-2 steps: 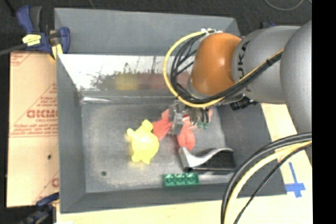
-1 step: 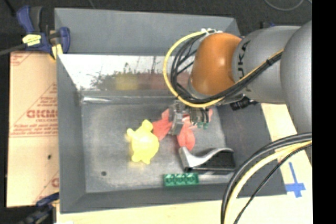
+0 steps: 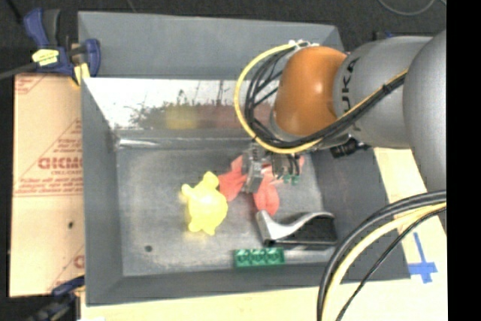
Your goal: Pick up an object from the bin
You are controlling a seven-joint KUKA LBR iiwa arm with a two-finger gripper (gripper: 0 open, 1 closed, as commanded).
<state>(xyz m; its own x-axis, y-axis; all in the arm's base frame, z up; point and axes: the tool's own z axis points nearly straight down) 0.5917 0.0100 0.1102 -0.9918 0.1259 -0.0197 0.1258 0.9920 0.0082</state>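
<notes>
1. nearest the camera was the arm (image 3: 391,94), a smooth grey shell coming in from the right. it had a glossy, rounded orange cover (image 3: 304,90) at its wrist and black and yellow cables (image 3: 252,98) looped round that cover.
2. below the cover the gripper (image 3: 259,171) hung low in the bin (image 3: 101,199), over the middle of the floor and toward the back wall.
3. how far the gripper was open could not be told, as the cover hid most of its dark metal end.
4. its tip overlapped a red thing (image 3: 267,198), soft-looking and crumpled, with one lobe reaching left and a rounder lobe just below the gripper. whether it touched or gripped that thing could not be told.
5. a yellow toy (image 3: 204,208) lay just left of the red thing, against its left lobe. it was matte and lumpy, with a rounded body and smaller bumps on top.
6. a hard object lay just below and right of the red thing. it was a shiny, curved silver metal piece with a black part, like a stapler or punch.
7. a green brick (image 3: 259,257) lay by the front wall, just below the silver and black object. it was long, hard-edged plastic with a row of studs.
8. the bin was dull grey metal with sloped walls and a scuffed floor. its back wall carried blurred yellow and red reflections.
</notes>
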